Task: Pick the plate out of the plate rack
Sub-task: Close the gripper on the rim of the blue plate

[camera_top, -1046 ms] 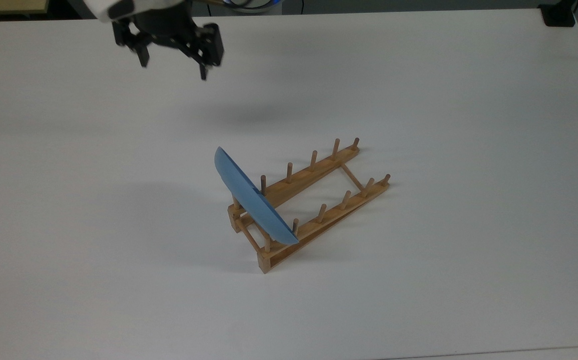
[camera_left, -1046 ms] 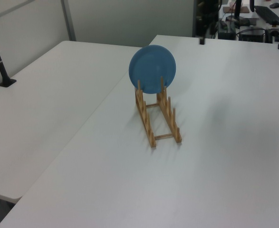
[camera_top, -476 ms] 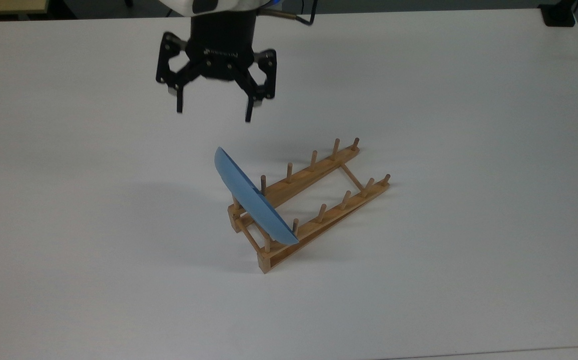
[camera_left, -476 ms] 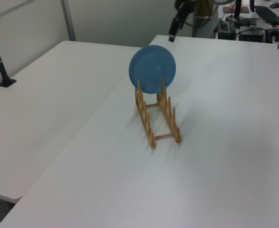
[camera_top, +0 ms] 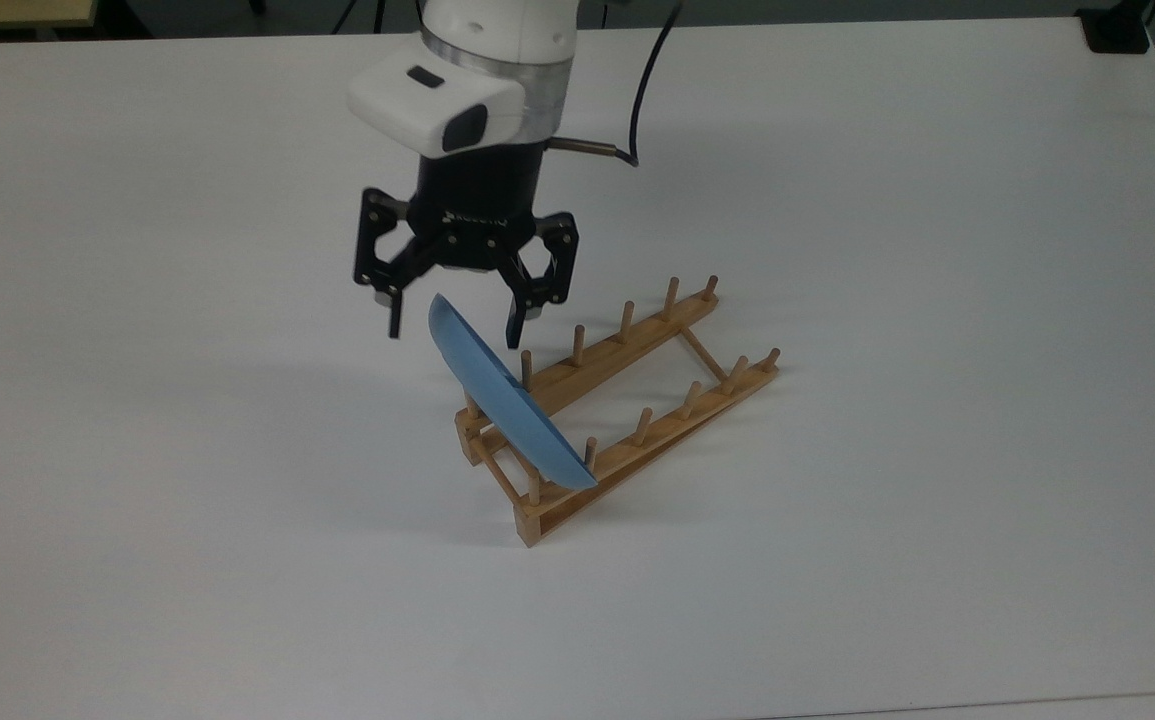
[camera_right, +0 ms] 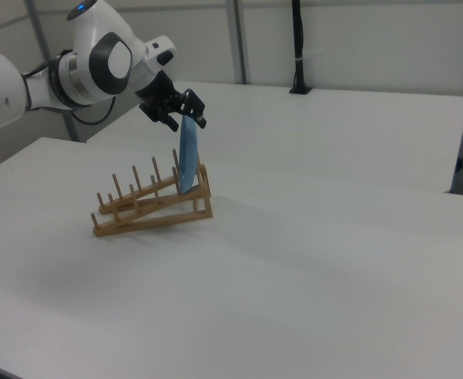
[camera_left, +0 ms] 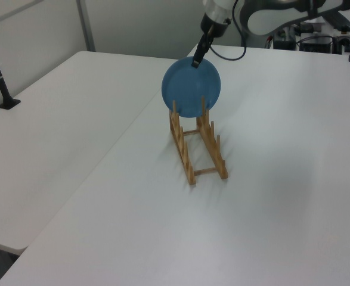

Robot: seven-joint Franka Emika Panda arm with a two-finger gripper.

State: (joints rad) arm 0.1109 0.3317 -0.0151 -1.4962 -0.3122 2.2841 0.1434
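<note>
Fingers (camera_top: pixel 395 322) of my gripper (camera_top: pixel 454 332) stood spread wide and released, one on each side of the plate's upper rim in the top view, grasping nothing. I could not tell from any view whether a pad touched the plate. In the top view the plate (camera_top: pixel 502 400) stood on edge at the rack's end nearer the desk's front edge, tilted, slotted between the end pegs. To its right in the top view, the plate rack (camera_top: pixel 627 400) ran diagonally toward the desk's far right corner, both rails on the white desk (camera_top: pixel 937 200) near its middle, the rest of its pegs bare.

From the left view I saw the plate (camera_left: pixel 191 87) face on, a light-blue disc upright at the rack's far end, with the gripper (camera_left: pixel 197 59) at its top edge and the plate rack (camera_left: pixel 197 149) pointing toward the camera.

From the right view the plate rack (camera_right: pixel 148 207) lay left of the plate (camera_right: pixel 188 158), which showed edge on and nearly vertical at the rack's right end. The gripper (camera_right: pixel 186 117) hung over the plate's top, its fingers (camera_right: pixel 200 121) straddling the rim, with the white arm (camera_right: pixel 97 59) reaching in from the right view's left.
</note>
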